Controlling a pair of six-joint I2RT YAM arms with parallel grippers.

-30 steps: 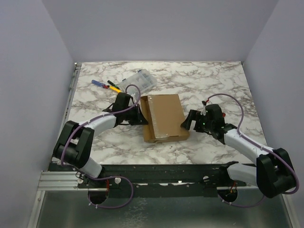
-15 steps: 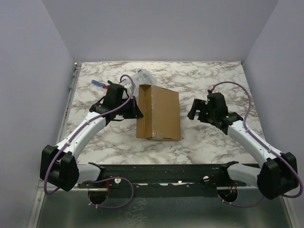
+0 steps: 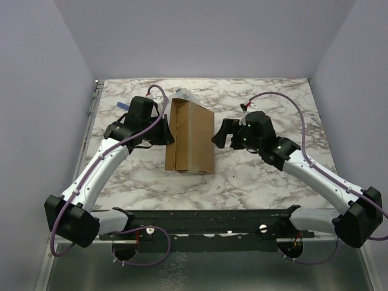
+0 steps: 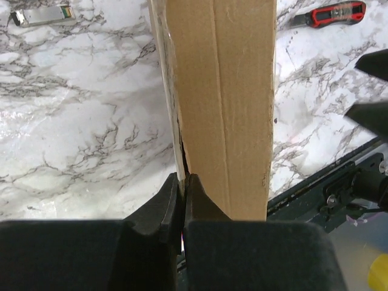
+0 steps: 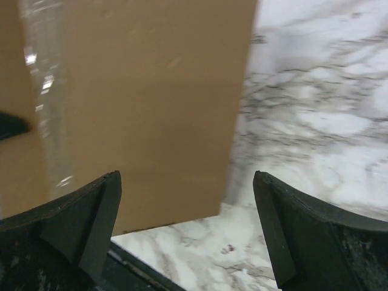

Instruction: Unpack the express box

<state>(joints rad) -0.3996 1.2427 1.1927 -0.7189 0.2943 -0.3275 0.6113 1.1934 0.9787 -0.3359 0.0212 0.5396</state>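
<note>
The brown cardboard express box [image 3: 193,136] is tipped up from the table, its narrow side and broad face toward the top camera. My left gripper [image 3: 168,131] is shut on a thin cardboard edge at the box's left side; in the left wrist view the fingertips [image 4: 173,189] pinch that edge beside the box's [image 4: 224,103] side wall. My right gripper [image 3: 219,137] is open and empty, just right of the box. In the right wrist view the box's broad face [image 5: 139,97] fills the left, with the open gripper [image 5: 188,200] in front of its lower corner.
A clear plastic case [image 3: 183,96] and a blue pen [image 3: 123,105] lie behind the box at the back left. A red utility knife [image 4: 330,13] and a small silver item [image 4: 42,15] lie on the marble table [image 3: 273,103]. Purple walls enclose three sides.
My left gripper has raised the box's left edge, tipping the box from flat to steeply upright. My right gripper has moved left, close to the box's face.
</note>
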